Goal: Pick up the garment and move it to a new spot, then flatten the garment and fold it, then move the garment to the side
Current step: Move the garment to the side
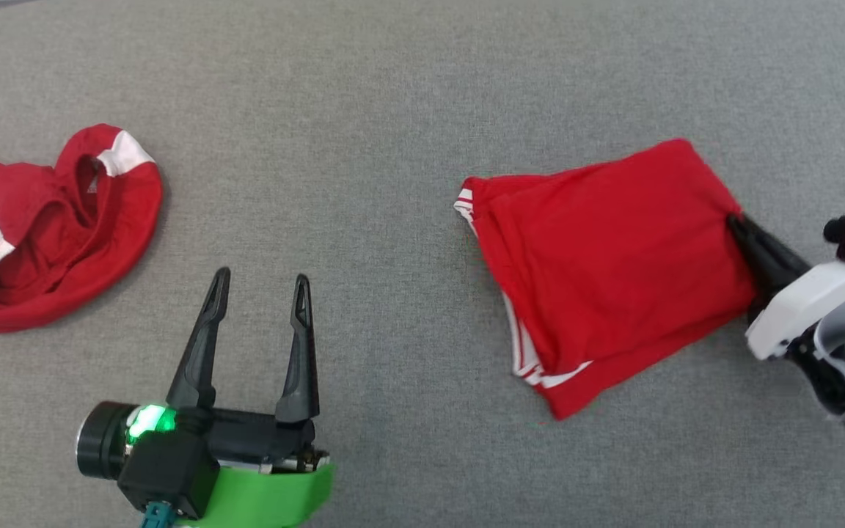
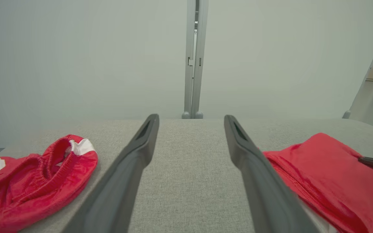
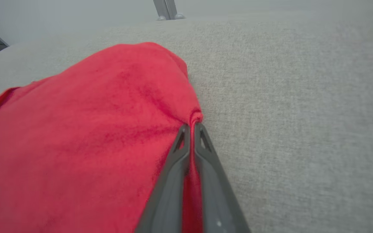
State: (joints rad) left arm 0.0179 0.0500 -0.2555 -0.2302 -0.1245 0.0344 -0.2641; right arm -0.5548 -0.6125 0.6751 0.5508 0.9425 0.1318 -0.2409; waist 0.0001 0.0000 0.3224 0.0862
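- You see the folded garment (image 1: pixel 613 271) lying on the right half of the grey table (image 1: pixel 393 95). It is well apart from the crumpled red garment (image 1: pixel 48 235) at the left.
- The surface between and beyond them is bare, and the table's rounded corner shows at the upper left.
- The folded garment is almost square and tilted, with no clear long axis. Its white-striped edge faces left.
- The right gripper (image 1: pixel 734 220) is closed and pinches its right edge.
- The left gripper (image 1: pixel 261 282) is wide open and holds nothing, over bare table.

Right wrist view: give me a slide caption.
Right gripper shut on the edge of the red garment lying on a grey surface.
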